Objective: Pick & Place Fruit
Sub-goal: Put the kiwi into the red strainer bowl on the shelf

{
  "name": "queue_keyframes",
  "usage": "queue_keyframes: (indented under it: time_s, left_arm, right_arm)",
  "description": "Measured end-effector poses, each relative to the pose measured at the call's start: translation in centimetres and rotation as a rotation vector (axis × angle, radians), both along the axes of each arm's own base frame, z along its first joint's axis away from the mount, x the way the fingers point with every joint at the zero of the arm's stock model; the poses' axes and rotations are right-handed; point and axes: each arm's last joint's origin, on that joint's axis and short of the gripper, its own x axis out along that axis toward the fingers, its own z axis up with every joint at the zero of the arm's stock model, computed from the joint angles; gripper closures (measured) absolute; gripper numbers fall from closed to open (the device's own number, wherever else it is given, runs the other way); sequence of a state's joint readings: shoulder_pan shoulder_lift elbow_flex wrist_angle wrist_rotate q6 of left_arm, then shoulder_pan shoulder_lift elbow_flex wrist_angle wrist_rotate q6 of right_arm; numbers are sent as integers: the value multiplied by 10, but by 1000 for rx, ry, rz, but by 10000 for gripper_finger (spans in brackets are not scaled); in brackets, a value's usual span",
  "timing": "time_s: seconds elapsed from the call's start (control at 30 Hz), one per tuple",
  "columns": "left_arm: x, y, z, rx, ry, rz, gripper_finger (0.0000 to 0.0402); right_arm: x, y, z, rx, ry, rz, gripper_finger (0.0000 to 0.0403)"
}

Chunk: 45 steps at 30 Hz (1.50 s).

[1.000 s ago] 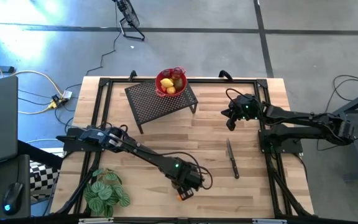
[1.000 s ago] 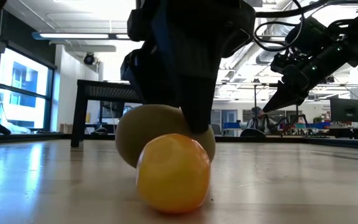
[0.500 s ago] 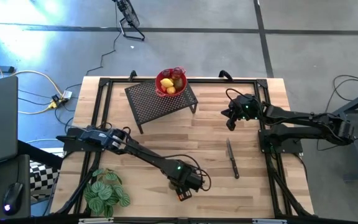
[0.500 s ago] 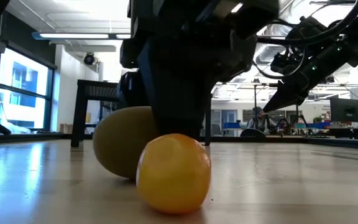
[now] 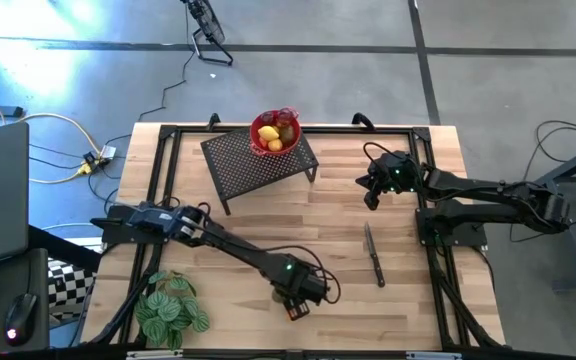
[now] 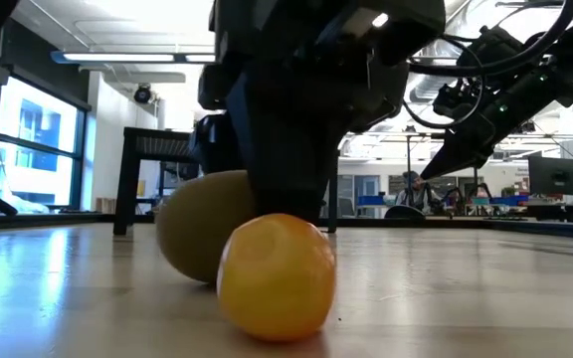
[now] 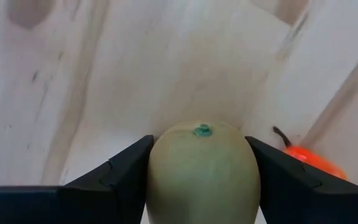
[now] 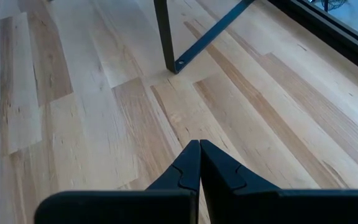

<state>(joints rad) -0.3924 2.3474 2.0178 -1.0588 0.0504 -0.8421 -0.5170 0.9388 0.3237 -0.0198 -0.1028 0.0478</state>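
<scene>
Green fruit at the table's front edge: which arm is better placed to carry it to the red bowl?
Left. The left gripper already has its fingers on both sides of the green fruit. The right gripper is shut and far off, near the rack.

A light wooden table (image 5: 228, 235) holds a black mesh stand (image 5: 258, 162), a knife (image 5: 373, 254) and a leafy plant (image 5: 170, 308). An olive-green fruit (image 6: 202, 224) and a small orange fruit (image 6: 275, 275) rest near its front edge.
</scene>
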Motion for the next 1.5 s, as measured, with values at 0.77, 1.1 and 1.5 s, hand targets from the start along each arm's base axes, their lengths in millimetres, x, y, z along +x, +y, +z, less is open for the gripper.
queue_keyframes:
  time_s: [0.77,1.1,1.5]
  left_arm:
    - [15,46,13,26,-32,10,190]
    - [-11,82,104,170,-214,69,189]
    - [-91,143,247,562,-647,328,188]
  right_arm:
    - [0,0,0,-20,8,16,400]
    - [0,0,0,-20,8,16,400]
    - [-3,2,-8,-23,3,16,400]
